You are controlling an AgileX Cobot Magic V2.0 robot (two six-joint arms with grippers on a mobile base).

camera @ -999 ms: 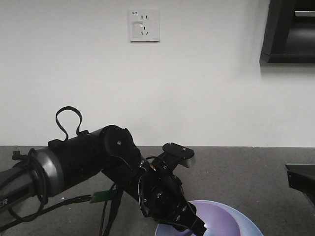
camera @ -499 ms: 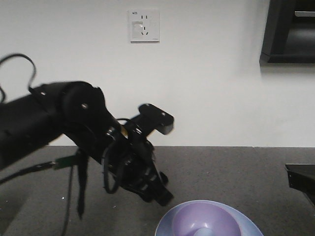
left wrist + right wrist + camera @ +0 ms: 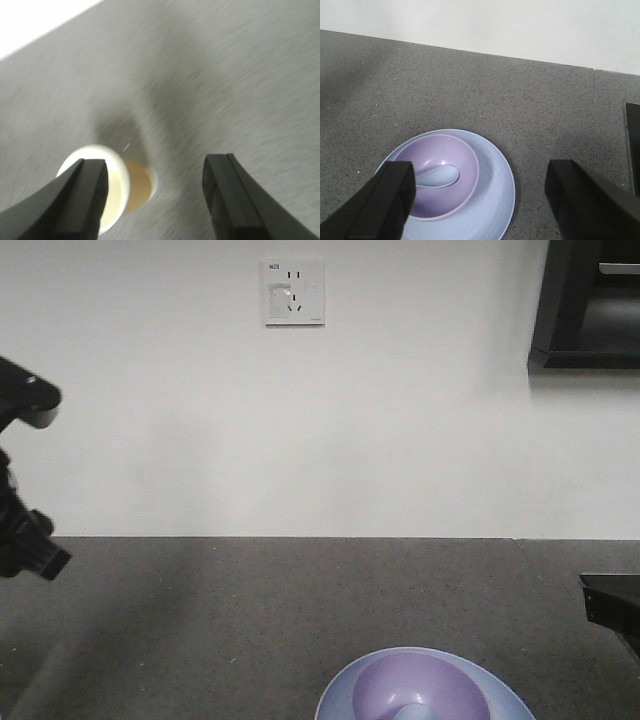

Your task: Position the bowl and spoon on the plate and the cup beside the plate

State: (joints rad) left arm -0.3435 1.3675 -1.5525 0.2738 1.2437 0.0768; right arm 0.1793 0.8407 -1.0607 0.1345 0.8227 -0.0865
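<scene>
Surface: dark grey speckled surface [image 3: 530,100] below a white wall [image 3: 420,420] with a wall socket [image 3: 293,292].
Left end effector [image 3: 156,165]: jaws spread wide, gripping and touching nothing; the view is blurred.
Cup [image 3: 117,185]: on the surface below, at 8 o'clock from the gap's middle, partly hidden behind the finger on that side.
Right end effector [image 3: 480,177]: jaws wide apart, empty, above the plate.
Plate [image 3: 495,192]: on the surface, below the gap, reaching toward 7 o'clock.
Bowl [image 3: 430,155]: on the plate, set toward its 11 o'clock rim.
Spoon [image 3: 442,176]: lying inside the bowl, scoop toward 3 o'clock, handle toward 9 o'clock.
</scene>
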